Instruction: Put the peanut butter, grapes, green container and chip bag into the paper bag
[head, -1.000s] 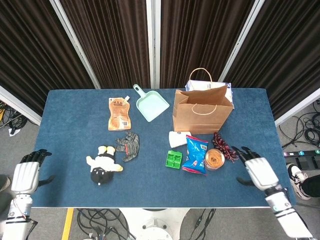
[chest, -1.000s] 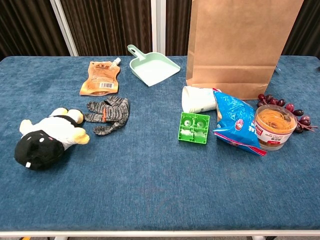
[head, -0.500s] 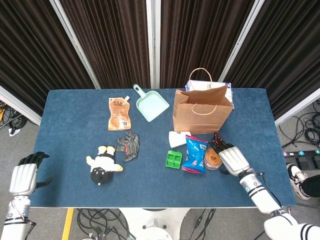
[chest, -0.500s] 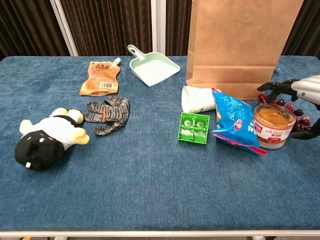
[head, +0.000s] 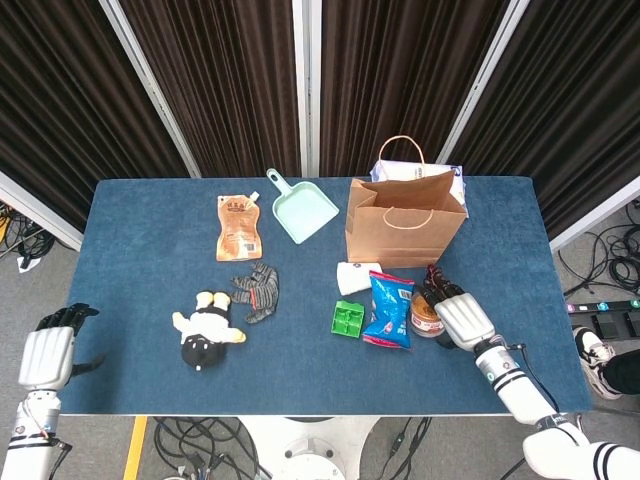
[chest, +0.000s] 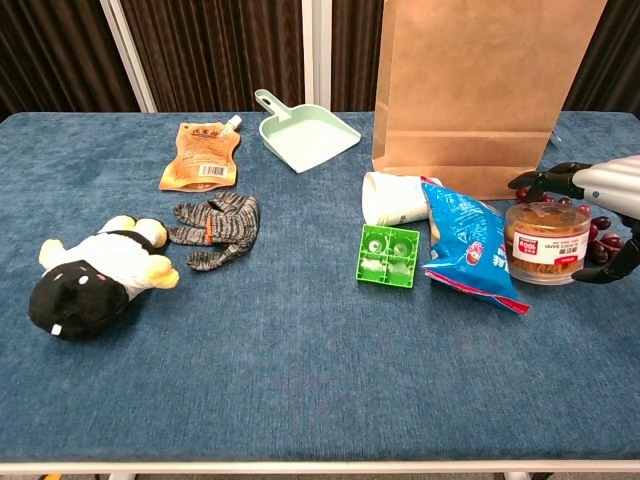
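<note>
since a second ago, right hand (chest: 597, 205) has come in to cup the peanut butter jar (chest: 541, 243) beside the chip bag (chest: 467, 249), while left hand (head: 50, 352) hangs spread off-table.

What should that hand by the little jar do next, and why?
Probably close its fingers on the peanut butter jar and lift. The right hand is wrapped around the jar, which seems to sit on the table beside the paper bag.
</note>
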